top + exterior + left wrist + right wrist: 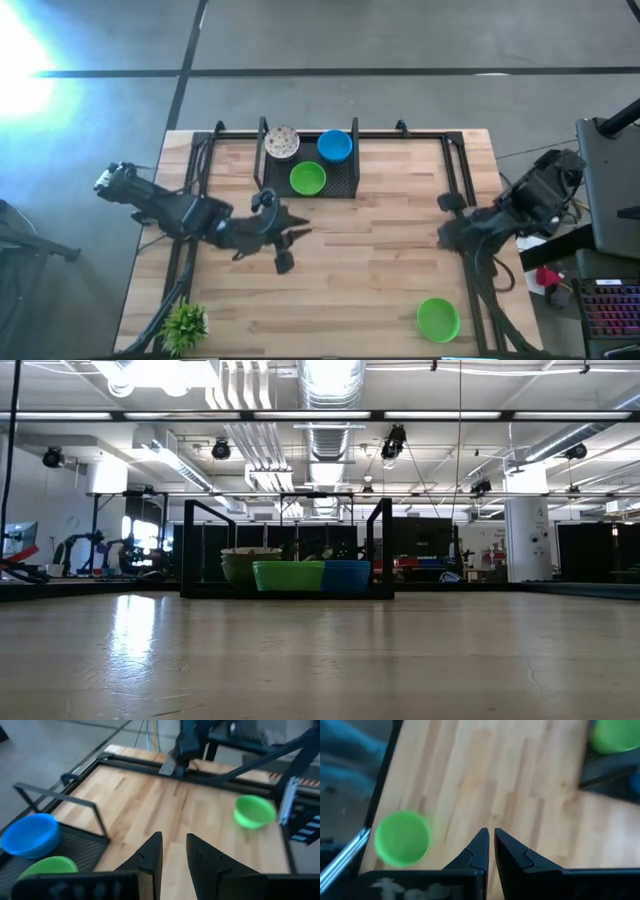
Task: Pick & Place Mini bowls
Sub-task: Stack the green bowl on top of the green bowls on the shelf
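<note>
Mini bowls are split across the table: one loose green bowl (pixel 437 319) sits alone near the right front corner, while a speckled white bowl (pixel 282 143), a blue bowl (pixel 335 146) and another green bowl (pixel 308 179) rest inside the black wire-mesh tray (pixel 345 186) at the far edge. These look like light, stiff, glossy plastic with thin rounded rims, so my read is they will slide on the smooth butcher-block table (pixel 380 260) if nudged. The safest hold is likely a pinch across the rim wall, one finger inside, one outside. They should not break, but could pop out of a shallow grip.

The left gripper (pixel 287 248) hangs over the table's middle, just in front of the tray, its fingers slightly parted and holding nothing. The right gripper (pixel 443 235) is moving by the right rail, well apart from the loose green bowl, its fingers nearly together and empty. A spiky potted plant (pixel 184 325) stands at the left front corner.
</note>
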Action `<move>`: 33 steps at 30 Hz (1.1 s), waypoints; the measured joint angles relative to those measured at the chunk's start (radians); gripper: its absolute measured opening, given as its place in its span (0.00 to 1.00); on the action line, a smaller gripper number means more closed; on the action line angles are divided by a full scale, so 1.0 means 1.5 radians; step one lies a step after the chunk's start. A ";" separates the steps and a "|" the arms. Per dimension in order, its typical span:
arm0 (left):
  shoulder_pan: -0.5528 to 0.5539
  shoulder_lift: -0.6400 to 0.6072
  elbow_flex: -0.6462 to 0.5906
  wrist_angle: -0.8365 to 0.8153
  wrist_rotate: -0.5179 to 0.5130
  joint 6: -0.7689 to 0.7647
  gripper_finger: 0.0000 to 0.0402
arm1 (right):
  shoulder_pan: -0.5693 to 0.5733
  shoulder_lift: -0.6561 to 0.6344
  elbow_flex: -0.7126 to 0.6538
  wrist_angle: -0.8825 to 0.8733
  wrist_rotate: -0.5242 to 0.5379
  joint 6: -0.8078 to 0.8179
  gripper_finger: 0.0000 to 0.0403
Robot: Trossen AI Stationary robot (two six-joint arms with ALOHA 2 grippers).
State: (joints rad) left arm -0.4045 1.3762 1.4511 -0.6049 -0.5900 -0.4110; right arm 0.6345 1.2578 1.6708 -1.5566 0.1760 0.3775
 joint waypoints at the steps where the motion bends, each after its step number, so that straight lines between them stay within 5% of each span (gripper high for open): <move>1: -0.012 0.000 -0.008 0.016 -0.009 -0.004 0.20 | 0.012 -0.003 -0.016 0.002 -0.012 0.006 0.07; 16: -0.054 0.000 -0.039 0.065 -0.040 0.067 0.20 | 0.084 0.061 -0.193 0.137 -0.117 0.172 0.09; 33: -0.055 -0.006 -0.039 0.058 0.040 0.087 0.20 | 0.144 0.265 -0.246 0.168 -0.138 0.049 0.27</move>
State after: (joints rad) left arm -0.4873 1.3670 1.3930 -0.5182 -0.5303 -0.2802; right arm 0.8506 1.6560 1.3018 -1.3043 -0.0307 0.4504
